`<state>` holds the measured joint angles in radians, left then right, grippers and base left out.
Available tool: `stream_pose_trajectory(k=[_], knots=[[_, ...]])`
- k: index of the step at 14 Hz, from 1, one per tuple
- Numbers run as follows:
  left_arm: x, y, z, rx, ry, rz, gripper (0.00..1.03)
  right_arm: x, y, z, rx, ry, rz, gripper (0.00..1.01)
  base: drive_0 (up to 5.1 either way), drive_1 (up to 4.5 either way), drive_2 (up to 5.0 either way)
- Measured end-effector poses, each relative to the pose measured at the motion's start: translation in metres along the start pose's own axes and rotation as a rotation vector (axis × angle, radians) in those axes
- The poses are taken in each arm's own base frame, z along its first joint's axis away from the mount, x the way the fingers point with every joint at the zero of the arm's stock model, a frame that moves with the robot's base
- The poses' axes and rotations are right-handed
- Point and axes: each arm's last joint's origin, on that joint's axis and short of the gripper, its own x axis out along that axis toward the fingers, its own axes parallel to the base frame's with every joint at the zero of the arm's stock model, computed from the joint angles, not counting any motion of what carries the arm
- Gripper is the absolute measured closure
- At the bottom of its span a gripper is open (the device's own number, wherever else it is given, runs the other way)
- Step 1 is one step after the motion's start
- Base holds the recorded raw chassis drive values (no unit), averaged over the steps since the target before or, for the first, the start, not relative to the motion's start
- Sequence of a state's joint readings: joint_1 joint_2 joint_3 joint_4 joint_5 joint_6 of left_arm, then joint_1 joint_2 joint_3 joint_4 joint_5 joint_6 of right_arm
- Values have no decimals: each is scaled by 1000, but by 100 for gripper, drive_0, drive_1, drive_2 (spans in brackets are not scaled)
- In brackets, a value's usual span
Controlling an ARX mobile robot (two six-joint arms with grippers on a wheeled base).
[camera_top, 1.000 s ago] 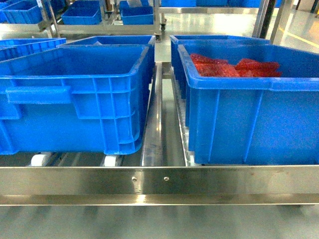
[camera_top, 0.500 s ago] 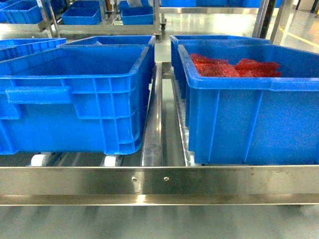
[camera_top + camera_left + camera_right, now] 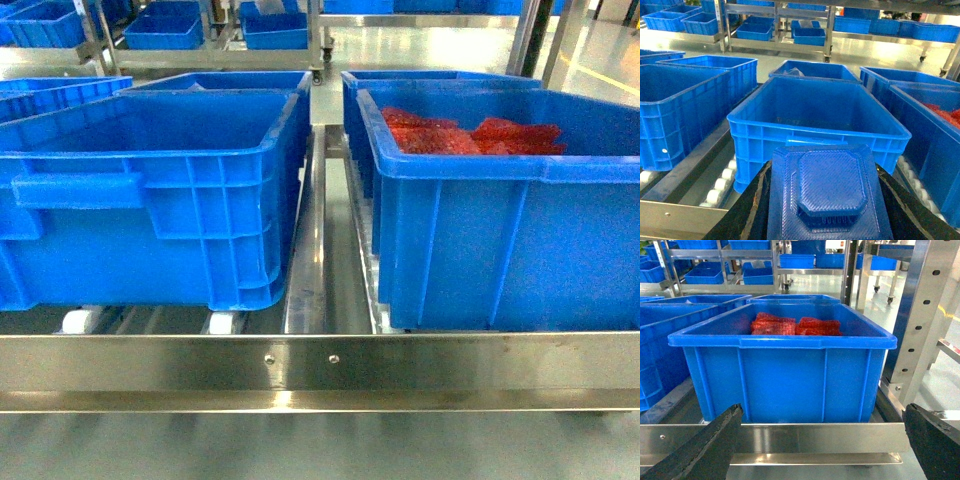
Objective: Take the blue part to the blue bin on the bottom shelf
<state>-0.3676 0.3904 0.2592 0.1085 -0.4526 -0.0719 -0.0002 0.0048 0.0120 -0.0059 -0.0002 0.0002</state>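
The left gripper (image 3: 822, 220) was clamped on the blue part (image 3: 826, 192), a flat textured piece with a raised octagonal centre, its dark fingers (image 3: 747, 210) pressed against the part's two side edges; the part sat low in the left wrist view, just in front of the near wall of an open blue bin (image 3: 817, 117) whose interior held nothing that could be made out. That bin rested on white rollers (image 3: 720, 184) between steel rails, with other blue bins beside and behind it. The right gripper (image 3: 822, 450) was spread wide, its two dark fingertips (image 3: 705, 445) at the bottom corners of the right wrist view, well apart and holding nothing, facing a blue bin with red parts (image 3: 785, 357); the red mesh-like parts (image 3: 795, 325) lay heaped at the back of it. In the head view neither gripper nor the blue part appeared: the empty-looking bin (image 3: 150, 190) stood on the left and the bin of red parts (image 3: 500, 220) on the right, a steel divider rail (image 3: 318, 250) between them and a steel front rail (image 3: 320, 365) across the foreground. Farther back, more blue bins sat on steel racks (image 3: 780, 30) on the shiny floor.
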Motion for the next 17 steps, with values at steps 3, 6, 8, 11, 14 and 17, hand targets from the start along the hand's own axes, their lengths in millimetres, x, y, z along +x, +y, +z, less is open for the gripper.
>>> stream_pose_trajectory(k=[3, 6, 8, 11, 14, 17], knots=[[0, 0, 0, 0, 0, 0, 60, 0, 0, 0, 0, 0, 0, 3, 0, 0, 0], [0, 0, 0, 0, 0, 0, 60, 0, 0, 0, 0, 0, 0, 3, 0, 0, 0], [0, 0, 0, 0, 0, 0, 60, 0, 0, 0, 0, 0, 0, 3, 0, 0, 0], [0, 0, 1, -3, -6, -1, 60, 0, 0, 0, 0, -4, 0, 3, -6, 271, -283], [0, 0, 0, -1, -2, 0, 60, 0, 0, 0, 0, -1, 0, 3, -7, 408, -423], [0, 0, 0, -2, -3, -1, 60, 0, 0, 0, 0, 1, 0, 3, -11, 405, -428]])
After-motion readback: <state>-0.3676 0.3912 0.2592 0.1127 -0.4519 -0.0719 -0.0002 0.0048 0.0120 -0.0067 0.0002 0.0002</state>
